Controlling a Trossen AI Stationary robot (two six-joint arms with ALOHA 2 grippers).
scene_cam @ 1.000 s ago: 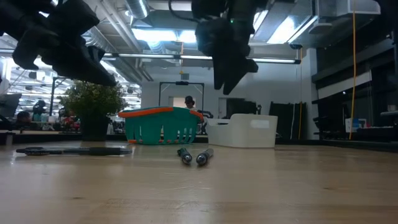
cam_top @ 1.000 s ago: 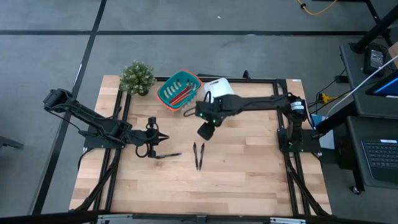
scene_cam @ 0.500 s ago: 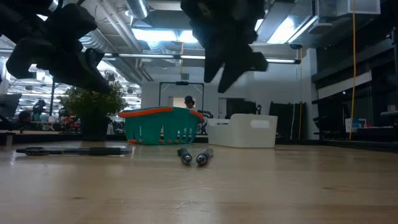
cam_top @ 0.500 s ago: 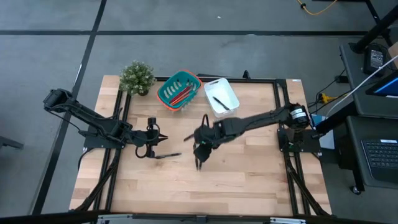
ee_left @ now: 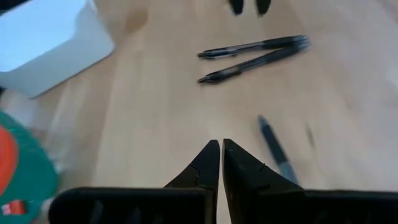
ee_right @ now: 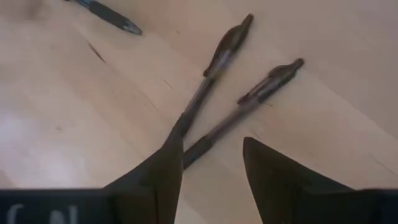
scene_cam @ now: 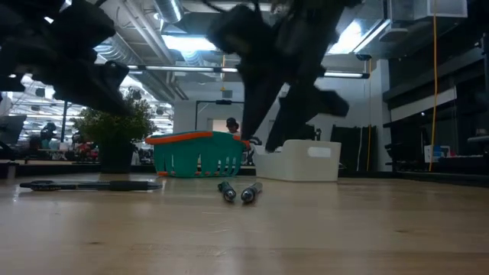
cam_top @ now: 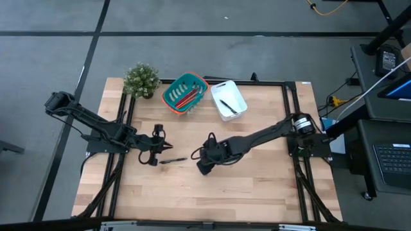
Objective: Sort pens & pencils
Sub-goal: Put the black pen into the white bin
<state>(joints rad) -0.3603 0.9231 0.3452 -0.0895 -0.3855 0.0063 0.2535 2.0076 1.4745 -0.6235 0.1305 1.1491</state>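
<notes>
Two black pens [ee_right: 219, 57] [ee_right: 268, 83] lie side by side on the wood, converging at one end; the low view shows their near ends [scene_cam: 238, 192]. My right gripper [ee_right: 211, 149] [cam_top: 203, 164] hovers over them, open, with one finger over their converging ends, and hides them in the high view. A third pen [cam_top: 173, 160] [ee_left: 277, 149] lies apart, just in front of my shut left gripper [ee_left: 217, 146] [cam_top: 166, 147]. Red and orange pencils [cam_top: 187, 97] lie in the teal basket [cam_top: 172, 95]. Another pen [cam_top: 226, 106] rests in the white bin [cam_top: 236, 96].
A potted plant [cam_top: 141, 79] stands at the far left corner beside the basket. The basket and the white bin sit side by side along the far edge. Bare wood stretches across the near half of the table [cam_top: 257, 192].
My right arm has swung from the bins at the far edge toward the near edge and come down over the two pens, with its fingers apart. The pens have stayed where they were.
</notes>
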